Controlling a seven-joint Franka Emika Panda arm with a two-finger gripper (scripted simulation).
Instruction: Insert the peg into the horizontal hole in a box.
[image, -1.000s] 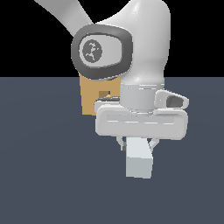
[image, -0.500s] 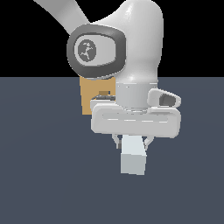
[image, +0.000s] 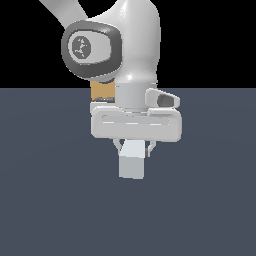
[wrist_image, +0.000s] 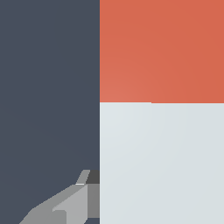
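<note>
Peg (image: 132, 161) pinched between the fingers (image: 118, 145), lifted clear of the tabletop (image: 45, 200). Wrist view: one finger flat against its pale side, red-orange end beyond. Box (image: 102, 90) mostly hidden behind the arm.

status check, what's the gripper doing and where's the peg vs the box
Gripper shut on the peg, jaws either side. Box behind the arm, mostly hidden, hole not visible. Peg not yet at the box.
</note>
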